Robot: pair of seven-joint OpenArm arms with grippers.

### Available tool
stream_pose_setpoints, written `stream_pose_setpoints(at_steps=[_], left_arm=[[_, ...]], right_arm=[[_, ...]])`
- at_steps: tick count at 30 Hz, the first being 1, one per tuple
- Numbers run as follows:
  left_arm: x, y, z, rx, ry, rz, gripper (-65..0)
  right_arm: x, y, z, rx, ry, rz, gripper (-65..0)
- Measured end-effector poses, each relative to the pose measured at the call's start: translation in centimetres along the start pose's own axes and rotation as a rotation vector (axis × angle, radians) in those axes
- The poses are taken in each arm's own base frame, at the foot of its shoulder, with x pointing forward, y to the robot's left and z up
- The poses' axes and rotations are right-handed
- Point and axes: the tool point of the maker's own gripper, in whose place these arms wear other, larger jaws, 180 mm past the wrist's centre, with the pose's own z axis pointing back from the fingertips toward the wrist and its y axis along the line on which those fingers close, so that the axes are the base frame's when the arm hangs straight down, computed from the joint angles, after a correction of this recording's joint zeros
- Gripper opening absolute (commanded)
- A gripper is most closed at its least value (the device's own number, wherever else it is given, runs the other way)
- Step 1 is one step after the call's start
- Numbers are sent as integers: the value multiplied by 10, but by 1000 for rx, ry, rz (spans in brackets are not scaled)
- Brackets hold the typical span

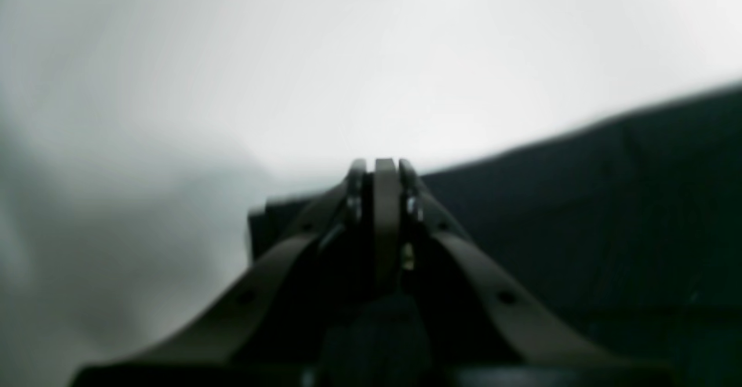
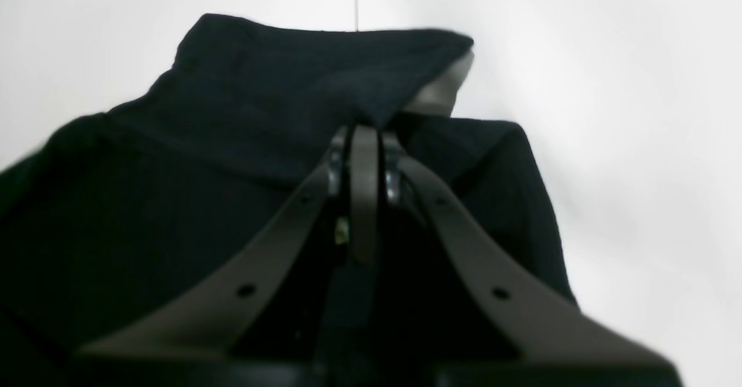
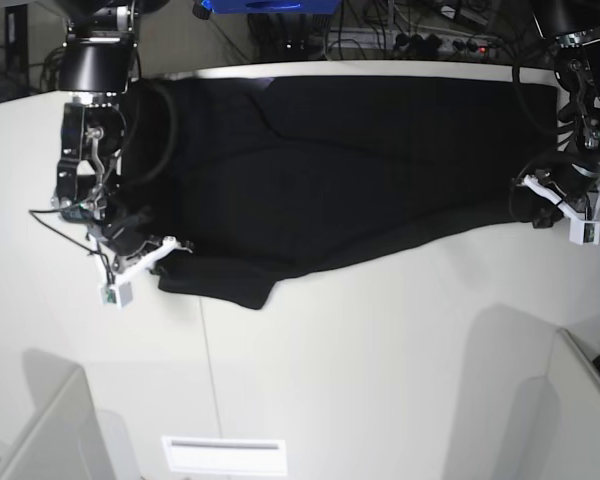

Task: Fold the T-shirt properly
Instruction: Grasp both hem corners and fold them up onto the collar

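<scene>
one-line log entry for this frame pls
stage: fold under way | T-shirt: spread out, near edge held up off table | left gripper: shut at shirt edge | right gripper: shut on T-shirt

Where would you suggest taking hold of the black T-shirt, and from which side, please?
Probably at the two ends of its near edge, roughly where the right gripper and left gripper sit now, both shut. The T-shirt is spread out, its near edge held up off the table, with that long edge facing open tabletop, so coming in from the near side and pinching the hem looks easiest.
</scene>
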Motion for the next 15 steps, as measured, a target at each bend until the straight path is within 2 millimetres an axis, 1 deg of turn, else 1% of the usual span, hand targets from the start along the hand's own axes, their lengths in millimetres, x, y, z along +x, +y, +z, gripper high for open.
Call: stream_pose_setpoints(at_steps=[4, 8, 9, 13, 15], left_arm=[[-5, 12, 7, 36, 12, 45, -650], [1, 9, 19, 15, 10, -19, -650], [2, 8, 21, 11, 9, -33, -650], [-6, 4, 25, 4, 26, -45, -650], [-10, 5, 27, 9, 38, -46, -650]], right_arm=[[-5, 0, 5, -1, -2, 2, -650], [-14, -19, 16, -43, 37, -47, -650], [-14, -21, 19, -49, 45, -45, -650], [2, -14, 34, -42, 12, -16, -650], [3, -9, 39, -34, 3, -5, -650]])
